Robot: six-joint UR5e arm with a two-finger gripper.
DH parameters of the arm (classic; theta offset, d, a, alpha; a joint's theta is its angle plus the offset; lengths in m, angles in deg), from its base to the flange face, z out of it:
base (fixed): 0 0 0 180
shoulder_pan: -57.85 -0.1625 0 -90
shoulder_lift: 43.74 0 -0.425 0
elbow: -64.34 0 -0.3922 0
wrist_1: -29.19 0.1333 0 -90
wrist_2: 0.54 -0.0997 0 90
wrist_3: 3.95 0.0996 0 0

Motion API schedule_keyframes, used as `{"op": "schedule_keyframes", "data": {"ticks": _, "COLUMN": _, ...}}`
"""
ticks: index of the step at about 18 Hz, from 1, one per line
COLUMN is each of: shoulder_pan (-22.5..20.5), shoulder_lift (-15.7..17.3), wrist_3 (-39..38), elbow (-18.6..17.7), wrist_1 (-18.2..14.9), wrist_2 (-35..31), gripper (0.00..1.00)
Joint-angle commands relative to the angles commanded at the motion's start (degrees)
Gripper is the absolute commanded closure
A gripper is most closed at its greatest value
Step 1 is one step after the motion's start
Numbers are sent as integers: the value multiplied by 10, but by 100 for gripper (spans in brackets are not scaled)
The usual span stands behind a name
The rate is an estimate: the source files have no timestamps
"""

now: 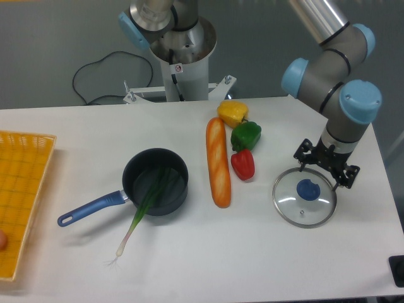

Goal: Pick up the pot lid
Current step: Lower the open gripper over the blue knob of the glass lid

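Observation:
The pot lid (297, 211) lies flat on the right side of the white table, a clear disc with a thin rim and a blue knob (308, 189) near its middle. My gripper (324, 166) reaches in from the upper right, its fingers spread apart with nothing between them. In the image the fingertips stand around the lid's upper right edge, up and to the right of the knob. How high they are over the lid I cannot tell.
A black pan (142, 165) with a blue handle holds a leek-like stalk (137, 219). Between pan and lid lie a long baguette (218, 164), a red pepper (242, 165), a green pepper (245, 135) and a yellow pepper (232, 112). An orange crate (19, 189) stands at far left.

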Motion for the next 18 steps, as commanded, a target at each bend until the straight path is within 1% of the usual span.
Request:
{"op": "schedule_keyframes", "data": {"ticks": 4, "shoulder_pan": 13, "shoulder_lift": -2, "wrist_3": -4, "elbow": -5, "wrist_1": -4, "wrist_2": -1, "gripper": 0}}
{"op": "schedule_keyframes", "data": {"ticks": 18, "shoulder_pan": 17, "shoulder_lift": -11, "wrist_3": -5, "elbow": -11, "wrist_1": 1, "wrist_2": 2, "gripper": 0}}
